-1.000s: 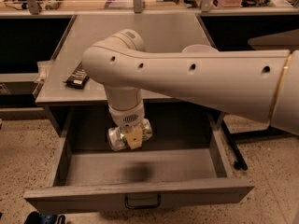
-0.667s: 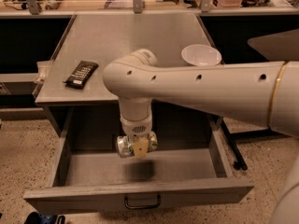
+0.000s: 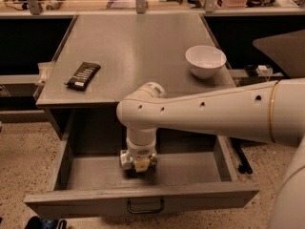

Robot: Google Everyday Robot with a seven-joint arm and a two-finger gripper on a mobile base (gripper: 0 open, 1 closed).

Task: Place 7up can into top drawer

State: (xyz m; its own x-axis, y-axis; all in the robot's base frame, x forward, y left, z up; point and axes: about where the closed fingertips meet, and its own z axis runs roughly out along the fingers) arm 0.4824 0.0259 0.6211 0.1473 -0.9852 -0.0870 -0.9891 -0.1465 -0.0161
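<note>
At the bottom of the frame, the top drawer [image 3: 190, 194] stood open. Inside it, lower centre, the end effector [image 3: 139, 165] hung low, clenched on the 7up can [image 3: 126, 159] lying sideways. Beyond, the surface [image 3: 138, 51] carried a black packet [image 3: 83, 75] left and a white bowl [image 3: 205, 61] right.

Our arm [image 3: 214, 111] reaches in from the right, bends at the elbow and turns its wrist [image 3: 141, 144] straight down. Our claw [image 3: 139, 164] points downward, low inside the top drawer [image 3: 95, 204], clamped across the 7up can [image 3: 126, 159], which lies sideways.
</note>
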